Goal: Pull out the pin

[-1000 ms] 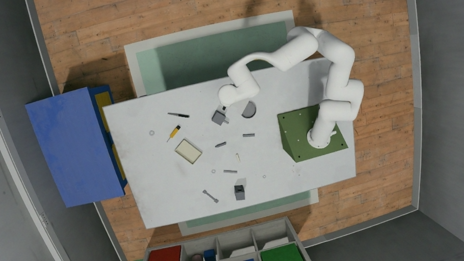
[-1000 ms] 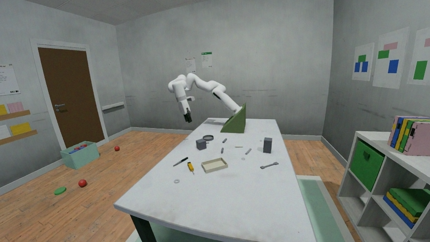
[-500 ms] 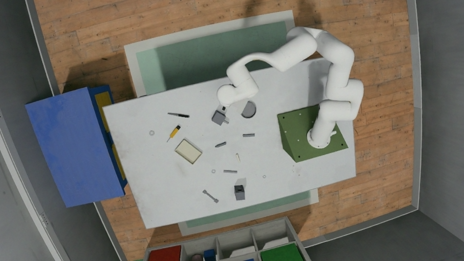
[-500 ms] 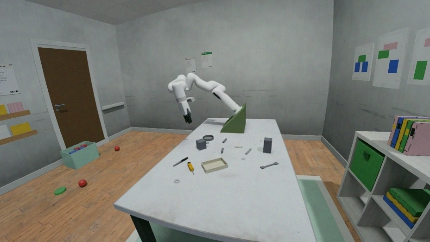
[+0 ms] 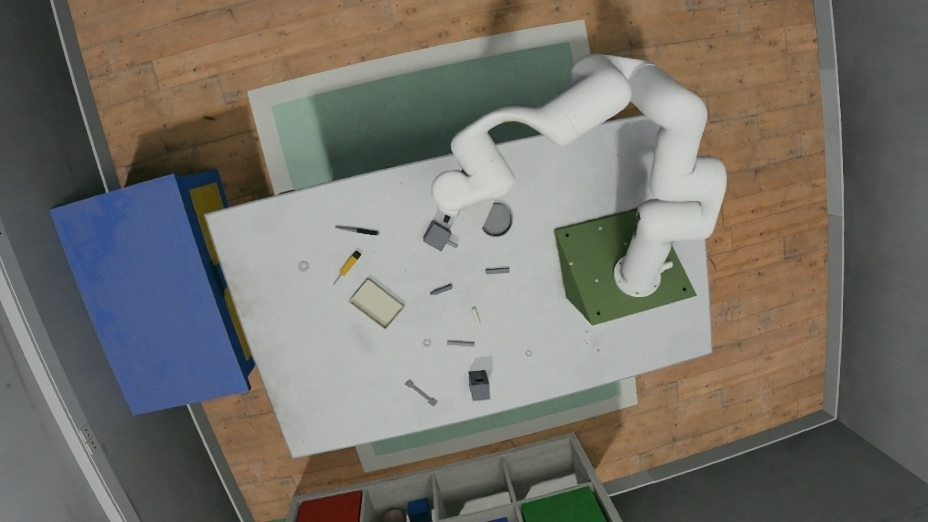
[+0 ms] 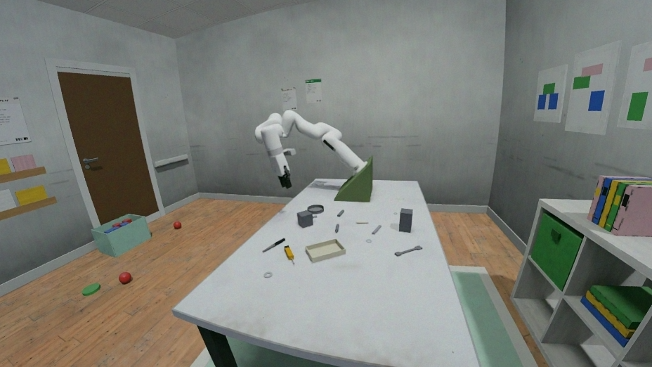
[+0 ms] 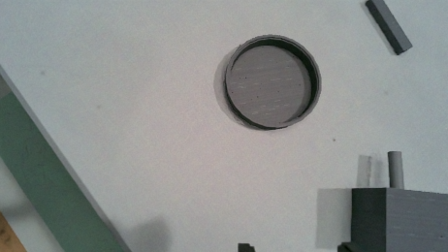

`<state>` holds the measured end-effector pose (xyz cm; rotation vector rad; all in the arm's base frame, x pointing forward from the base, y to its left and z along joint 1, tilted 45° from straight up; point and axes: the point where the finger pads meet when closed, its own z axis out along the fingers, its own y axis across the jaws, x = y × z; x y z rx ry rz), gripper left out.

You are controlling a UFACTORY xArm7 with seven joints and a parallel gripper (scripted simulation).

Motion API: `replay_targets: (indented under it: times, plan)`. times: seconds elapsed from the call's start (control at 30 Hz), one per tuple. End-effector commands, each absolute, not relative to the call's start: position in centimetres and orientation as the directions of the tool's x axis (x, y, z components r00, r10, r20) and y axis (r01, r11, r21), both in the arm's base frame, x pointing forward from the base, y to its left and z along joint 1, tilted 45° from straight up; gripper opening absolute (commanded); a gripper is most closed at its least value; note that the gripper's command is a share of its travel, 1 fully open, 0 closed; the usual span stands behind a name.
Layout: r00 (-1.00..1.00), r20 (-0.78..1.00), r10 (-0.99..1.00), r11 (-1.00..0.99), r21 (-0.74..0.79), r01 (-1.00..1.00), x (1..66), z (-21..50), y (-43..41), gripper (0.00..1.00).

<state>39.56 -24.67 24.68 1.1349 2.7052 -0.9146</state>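
Note:
A small dark grey block [image 5: 438,235] stands on the white table with a light grey pin [image 5: 452,241] sticking out of its side. It also shows in the exterior view [image 6: 304,218] and at the wrist view's lower right [image 7: 400,218], where the pin [image 7: 396,170] points away from the block, lying level. My gripper [image 6: 285,182] [image 5: 446,220] hangs well above the table, near the block. Its fingers stand partly open with nothing between them; only the fingertips show at the wrist view's bottom edge, left of the block.
A round grey dish [image 7: 272,81] lies beside the pin's block. A second dark block [image 5: 478,384] stands near the front edge. A cream tray [image 5: 377,301], screwdrivers, a wrench, short grey bars [image 5: 497,270] and washers lie scattered. The green arm base [image 5: 622,266] is at the right.

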Motion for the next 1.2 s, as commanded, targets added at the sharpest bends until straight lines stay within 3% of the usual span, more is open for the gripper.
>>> replay_targets:
  times: [0.0, 1.17]
  plan:
    - [-0.731, -0.281, 0.622, 0.557, -0.497, 0.665, 39.8, 24.7, -24.5, 0.43]
    - [-0.797, -0.262, 0.544, 0.637, -0.489, 0.596, 42.1, 23.5, -23.9, 0.43]
